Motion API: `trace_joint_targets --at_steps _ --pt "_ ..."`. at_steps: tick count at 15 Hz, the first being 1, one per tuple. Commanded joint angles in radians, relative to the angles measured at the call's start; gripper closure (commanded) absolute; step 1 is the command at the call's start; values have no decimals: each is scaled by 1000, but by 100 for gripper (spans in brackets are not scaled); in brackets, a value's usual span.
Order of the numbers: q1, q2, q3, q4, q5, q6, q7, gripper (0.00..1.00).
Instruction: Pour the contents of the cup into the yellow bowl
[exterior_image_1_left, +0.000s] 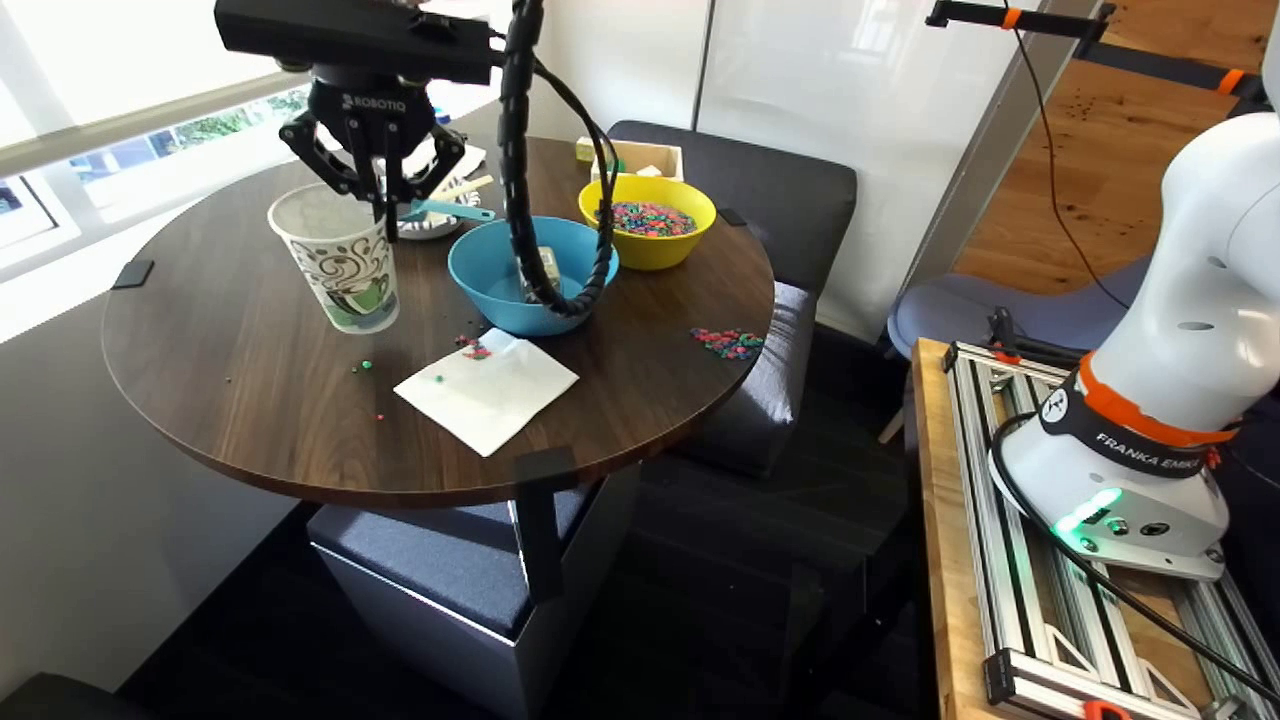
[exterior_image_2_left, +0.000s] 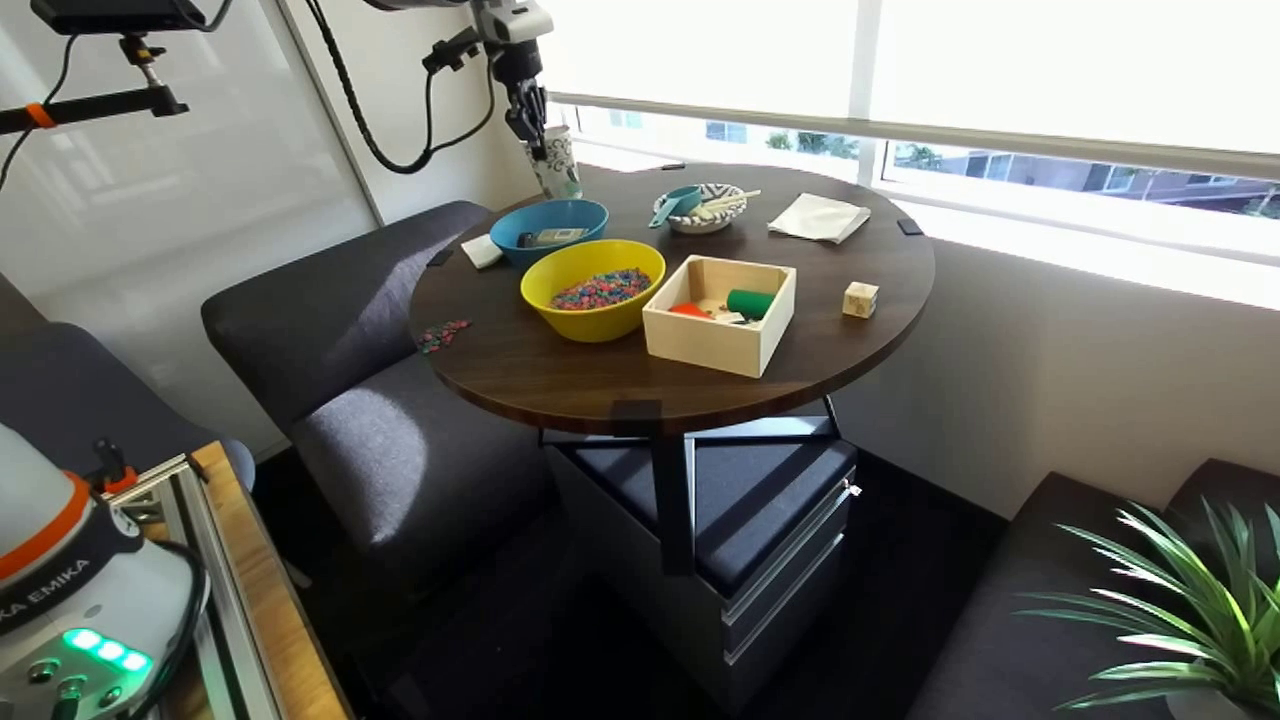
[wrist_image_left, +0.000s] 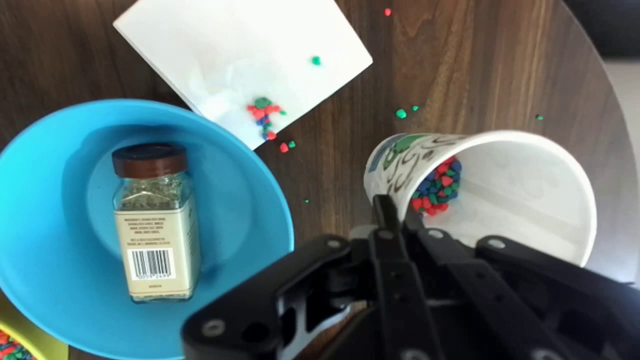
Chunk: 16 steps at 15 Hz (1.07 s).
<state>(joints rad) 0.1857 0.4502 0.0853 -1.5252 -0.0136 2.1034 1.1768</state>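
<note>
The white paper cup (exterior_image_1_left: 345, 270) with a green and brown pattern is at the far-left part of the table in an exterior view, leaning slightly. It also shows in an exterior view (exterior_image_2_left: 562, 170) and the wrist view (wrist_image_left: 400, 157). My gripper (exterior_image_1_left: 386, 212) is shut on the cup's wall near the rim, one finger inside and one outside (wrist_image_left: 397, 215). Red, green and blue pieces lie in the cup's bottom. I cannot tell if its base touches the table. The yellow bowl (exterior_image_2_left: 600, 325), holding similar pieces, stands beyond the blue bowl from the cup; its edge shows in the wrist view (wrist_image_left: 47, 332).
The blue bowl (wrist_image_left: 245, 200) with a spice jar (wrist_image_left: 157, 240) stands between cup and yellow bowl. A napkin (wrist_image_left: 280, 30) with spilled pieces lies beside it. Also on the table are a patterned dish (exterior_image_2_left: 705, 222), a wooden box (exterior_image_2_left: 705, 345) and a small block (exterior_image_2_left: 860, 300).
</note>
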Motion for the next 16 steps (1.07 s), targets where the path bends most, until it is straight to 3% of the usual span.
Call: trace_joint_targets --at_steps 1,8,10,11,12,16 --pt "-3 -125 -8 -55 32 -12 -60 99" --pt "-67 -379 -71 -192 -6 -111 -20 99" --pt "-89 -439 -93 -244 -94 -146 45 99" --pt "-100 -453 -92 -259 -106 -149 61 99" --pt "-104 -390 -78 -174 -67 -149 3 99" --pt "-115 -399 -75 -179 -71 -150 -1 97"
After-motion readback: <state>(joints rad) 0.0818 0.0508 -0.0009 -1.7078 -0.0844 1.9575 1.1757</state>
